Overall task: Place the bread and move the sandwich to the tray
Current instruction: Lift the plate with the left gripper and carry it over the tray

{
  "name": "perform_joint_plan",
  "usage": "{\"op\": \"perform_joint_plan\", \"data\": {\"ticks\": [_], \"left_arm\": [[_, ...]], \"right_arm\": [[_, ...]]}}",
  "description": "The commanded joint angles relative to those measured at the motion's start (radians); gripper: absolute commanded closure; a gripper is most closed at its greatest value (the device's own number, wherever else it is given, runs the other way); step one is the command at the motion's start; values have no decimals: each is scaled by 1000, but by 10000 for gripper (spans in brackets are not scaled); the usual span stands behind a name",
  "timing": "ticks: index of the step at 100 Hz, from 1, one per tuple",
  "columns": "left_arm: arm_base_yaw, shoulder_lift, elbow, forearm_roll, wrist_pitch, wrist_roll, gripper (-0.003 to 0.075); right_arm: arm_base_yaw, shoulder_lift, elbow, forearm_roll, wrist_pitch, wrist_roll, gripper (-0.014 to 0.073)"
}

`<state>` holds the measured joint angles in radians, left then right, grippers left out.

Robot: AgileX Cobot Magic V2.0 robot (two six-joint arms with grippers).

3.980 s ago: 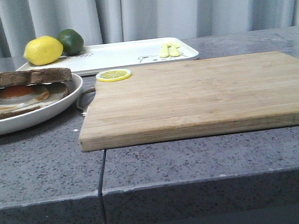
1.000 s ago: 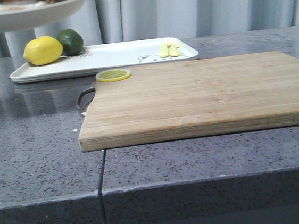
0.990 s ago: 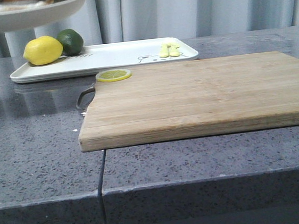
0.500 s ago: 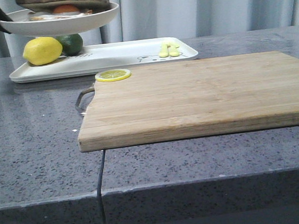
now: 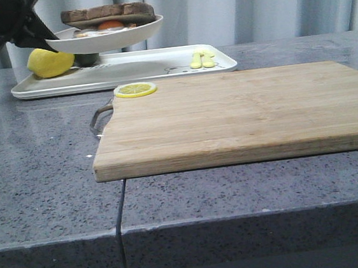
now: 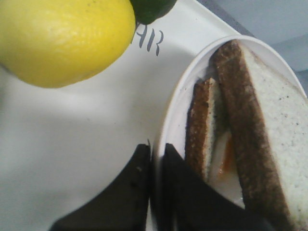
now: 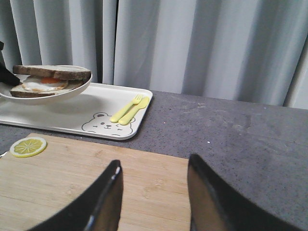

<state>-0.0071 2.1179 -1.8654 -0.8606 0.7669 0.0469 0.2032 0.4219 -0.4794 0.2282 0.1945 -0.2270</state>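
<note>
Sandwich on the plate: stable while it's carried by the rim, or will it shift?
Likely to shift. The sandwich is loose layers, top slice resting on egg, nothing pinning it. The left gripper pinches only the plate rim, so a tilt could slide it. The plate hangs above the tray; lower gently.

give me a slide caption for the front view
Left gripper holds the plate with the sandwich in the air above the tray.
</note>
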Motion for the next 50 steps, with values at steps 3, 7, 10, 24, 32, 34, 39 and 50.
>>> {"op": "perform_joint_plan", "data": {"ticks": [3, 7, 10, 24, 32, 34, 39, 50], "left_arm": [[-14, -25, -83, -84, -31, 5, 739], [-17, -14, -93, -87, -33, 11, 739], [-21, -2, -105, -87, -33, 11, 739], [-42, 36, -126, -87, -49, 11, 739], [-49, 51, -132, -87, -67, 11, 739], [-51, 53, -132, -87, -69, 11, 739], [-54, 60, -134, -87, -74, 11, 739], [-61, 74, -134, -87, -79, 11, 739]], "right_arm": [[-4, 2, -26, -6, -75, -1, 259], [-4, 2, -26, -5, -75, -1, 259], [-4, 2, -26, -4, -75, -1, 259], [-4, 2, -26, -1, -75, -1, 259], [-4, 2, -26, -1, -75, -1, 259], [-4, 2, -26, -1, -75, -1, 259], [-4, 2, -26, -1, -75, -1, 259], [-4, 2, -26, -1, -75, -1, 259]]}}
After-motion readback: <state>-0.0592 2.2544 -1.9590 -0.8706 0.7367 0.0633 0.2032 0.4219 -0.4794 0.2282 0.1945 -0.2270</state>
